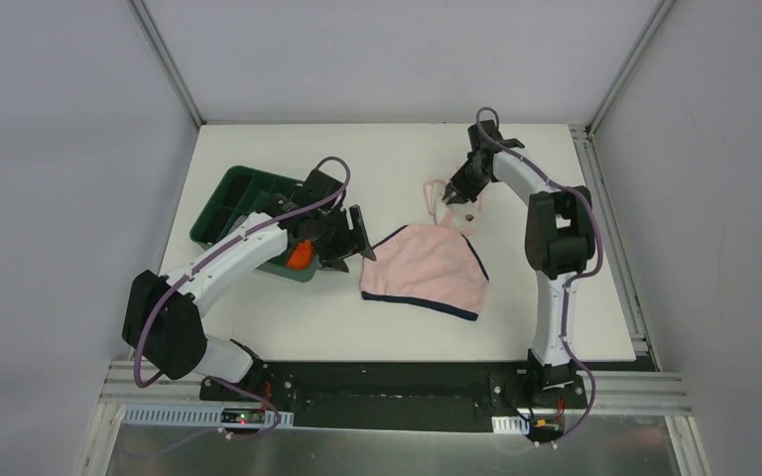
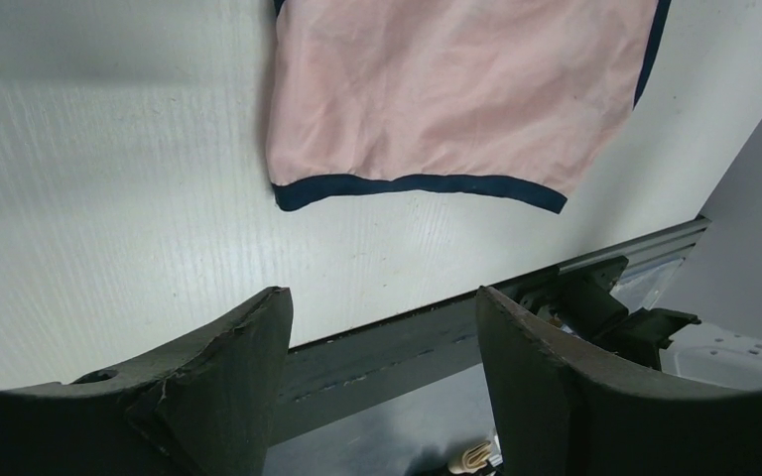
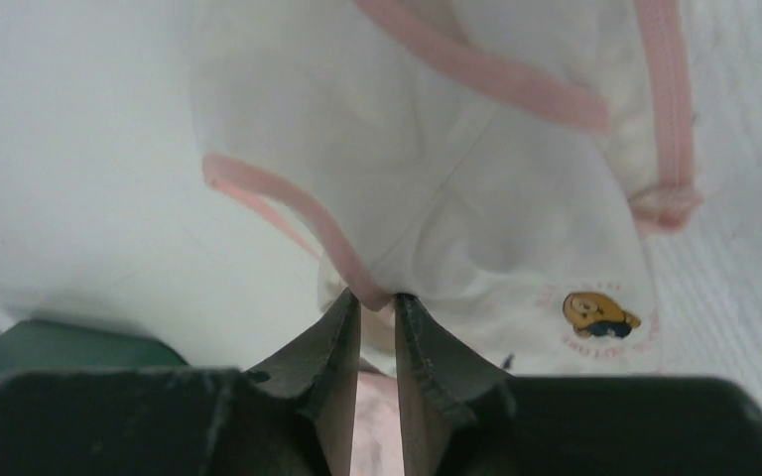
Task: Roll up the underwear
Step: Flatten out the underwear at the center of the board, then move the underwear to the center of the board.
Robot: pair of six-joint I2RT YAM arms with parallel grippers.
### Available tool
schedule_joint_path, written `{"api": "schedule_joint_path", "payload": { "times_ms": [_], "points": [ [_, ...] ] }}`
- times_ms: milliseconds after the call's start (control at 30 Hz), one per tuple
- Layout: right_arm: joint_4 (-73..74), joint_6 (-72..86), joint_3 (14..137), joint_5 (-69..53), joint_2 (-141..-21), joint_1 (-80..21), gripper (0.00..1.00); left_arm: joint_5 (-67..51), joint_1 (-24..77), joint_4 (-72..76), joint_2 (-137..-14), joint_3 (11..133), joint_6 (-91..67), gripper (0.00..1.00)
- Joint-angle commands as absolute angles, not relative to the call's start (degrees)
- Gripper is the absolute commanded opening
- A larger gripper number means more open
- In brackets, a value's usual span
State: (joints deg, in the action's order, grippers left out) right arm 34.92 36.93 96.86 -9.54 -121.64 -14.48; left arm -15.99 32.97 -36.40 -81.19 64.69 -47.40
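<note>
- Pink underwear (image 1: 424,270), navy edging: lies flat, middle of table (image 1: 288,317).
- Pale underwear (image 3: 516,198): your right gripper (image 3: 377,302) pinches its pink hem.
- Your left gripper (image 2: 382,307): jaws apart, empty.

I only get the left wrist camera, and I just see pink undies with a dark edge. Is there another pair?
Observer: Yes, a paler underwear with pink edging lies just beyond the pink underwear.
Operator: Is the other hand touching it?
Observer: The right gripper is shut on its pink edging.
Operator: What's off to the left?
Observer: A green bin holding an orange cloth.
</note>
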Motion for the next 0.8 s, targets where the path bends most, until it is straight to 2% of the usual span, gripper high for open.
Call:
{"api": "schedule_joint_path", "payload": {
  "times_ms": [0, 233, 400, 500, 567, 700, 767],
  "points": [
    [44.1, 34.7, 109.2, -0.8, -128.1, -11.1, 0.21, -15.9, 33.3, -36.8, -78.3, 64.0, -48.9, 0.70],
    [54.2, 34.3, 121.0, 13.1, -134.5, -3.1, 0.23, -18.7, 33.3, -36.8, -76.8, 62.6, -47.4, 0.79],
    [49.0, 32.8, 115.3, 8.6, -128.0, -0.2, 0.24, -18.2, 34.1, -36.8, -77.8, 62.3, -45.4, 0.83],
    [40.5, 31.6, 105.6, 5.2, -118.7, -2.0, 0.23, -18.0, 34.3, -36.7, -80.8, 62.0, -45.9, 0.94],
    [35.2, 31.0, 96.9, 5.6, -111.5, -4.9, 0.26, -16.9, 34.3, -36.7, -83.1, 61.9, -46.1, 0.89],
    [31.7, 32.2, 86.2, 7.6, -101.3, -11.0, 0.49, -14.7, 34.6, -36.6, -85.6, 61.5, -46.5, 0.75],
    [30.1, 32.9, 80.0, 8.5, -96.7, -13.8, 0.52, -13.2, 34.9, -36.6, -86.1, 61.3, -46.3, 0.69]
  ]
}}
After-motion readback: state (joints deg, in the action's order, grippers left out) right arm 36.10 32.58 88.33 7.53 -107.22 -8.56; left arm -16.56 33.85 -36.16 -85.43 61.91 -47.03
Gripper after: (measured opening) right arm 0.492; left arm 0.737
